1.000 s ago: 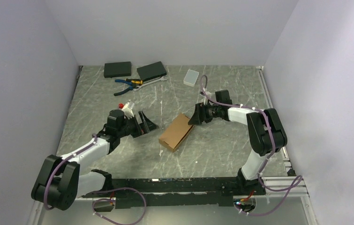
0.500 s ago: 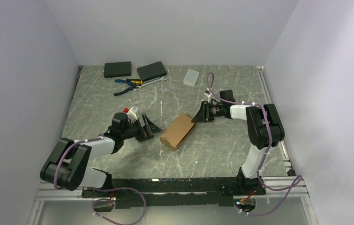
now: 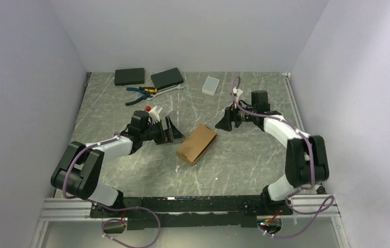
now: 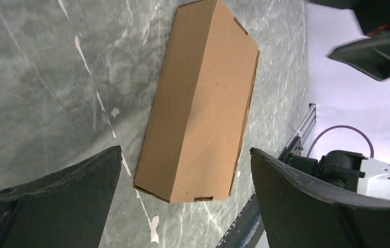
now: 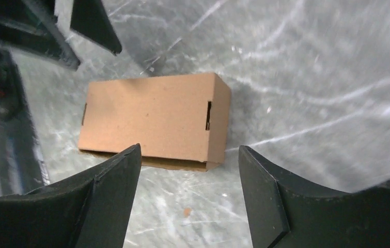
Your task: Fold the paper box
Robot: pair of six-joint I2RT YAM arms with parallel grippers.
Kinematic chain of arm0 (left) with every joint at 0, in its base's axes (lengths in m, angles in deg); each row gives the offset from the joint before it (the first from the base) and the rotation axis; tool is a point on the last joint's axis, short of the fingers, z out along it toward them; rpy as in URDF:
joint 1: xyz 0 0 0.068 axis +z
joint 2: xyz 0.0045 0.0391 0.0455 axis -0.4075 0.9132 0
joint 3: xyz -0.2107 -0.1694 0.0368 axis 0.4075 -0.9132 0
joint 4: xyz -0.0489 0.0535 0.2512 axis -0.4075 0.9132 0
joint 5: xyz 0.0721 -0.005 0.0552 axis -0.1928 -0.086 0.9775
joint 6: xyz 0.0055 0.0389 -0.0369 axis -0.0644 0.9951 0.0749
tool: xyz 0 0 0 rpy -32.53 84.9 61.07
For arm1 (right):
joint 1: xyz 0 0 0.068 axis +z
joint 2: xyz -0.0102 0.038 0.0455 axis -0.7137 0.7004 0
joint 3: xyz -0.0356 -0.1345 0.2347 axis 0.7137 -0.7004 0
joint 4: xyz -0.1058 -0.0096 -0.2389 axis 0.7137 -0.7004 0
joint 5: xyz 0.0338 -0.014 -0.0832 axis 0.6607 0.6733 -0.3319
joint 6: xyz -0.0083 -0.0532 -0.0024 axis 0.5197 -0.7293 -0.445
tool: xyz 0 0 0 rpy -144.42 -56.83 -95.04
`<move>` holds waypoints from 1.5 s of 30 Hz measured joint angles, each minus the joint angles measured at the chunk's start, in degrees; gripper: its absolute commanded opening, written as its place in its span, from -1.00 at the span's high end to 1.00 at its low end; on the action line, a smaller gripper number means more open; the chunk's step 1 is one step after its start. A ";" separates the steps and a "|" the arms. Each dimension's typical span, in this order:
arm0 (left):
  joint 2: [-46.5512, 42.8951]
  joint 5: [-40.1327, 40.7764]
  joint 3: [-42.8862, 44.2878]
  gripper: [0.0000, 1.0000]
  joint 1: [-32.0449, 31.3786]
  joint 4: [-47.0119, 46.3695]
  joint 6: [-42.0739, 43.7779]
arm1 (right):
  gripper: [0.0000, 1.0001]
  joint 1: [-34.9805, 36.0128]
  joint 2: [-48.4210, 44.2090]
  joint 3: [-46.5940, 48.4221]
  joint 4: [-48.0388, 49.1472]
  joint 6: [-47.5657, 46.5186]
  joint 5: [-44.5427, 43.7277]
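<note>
The paper box [image 3: 197, 143] is a closed small brown cardboard box lying flat on the grey marbled table, held by neither gripper. It also shows in the left wrist view [image 4: 200, 98] and in the right wrist view [image 5: 151, 121]. My left gripper [image 3: 176, 133] is open and empty, just left of the box. In the left wrist view, the left gripper [image 4: 185, 178] frames the box's near end between its jaws. My right gripper [image 3: 222, 123] is open and empty, a little right of and behind the box. In the right wrist view, the right gripper [image 5: 190, 170] hangs above the table near the box.
Two flat black boxes [image 3: 129, 76] [image 3: 167, 78] lie at the back left, with pliers [image 3: 142, 93] in front of them. A small translucent white case [image 3: 211, 85] lies at the back centre. Walls close in the table on three sides.
The left gripper has moved right and back, closer to the box. The right gripper has pulled back and to the right, away from the box's far end. The box has stayed put.
</note>
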 measured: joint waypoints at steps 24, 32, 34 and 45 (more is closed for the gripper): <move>3.28 0.35 3.93 -0.91 0.00 6.32 5.95 | -0.25 23.98 -8.52 -16.46 -0.35 -85.72 -20.98; 9.44 -1.38 8.57 -0.85 0.00 7.10 7.50 | 0.30 24.63 -8.17 -17.11 6.29 -85.44 -26.25; 11.04 -2.25 10.40 -0.85 0.00 7.26 7.93 | 0.26 24.63 -8.17 -17.11 6.82 -85.24 -26.73; 13.05 -2.23 17.90 -0.76 0.00 11.13 11.47 | 0.79 19.23 -14.34 -13.40 1.05 -67.14 -21.03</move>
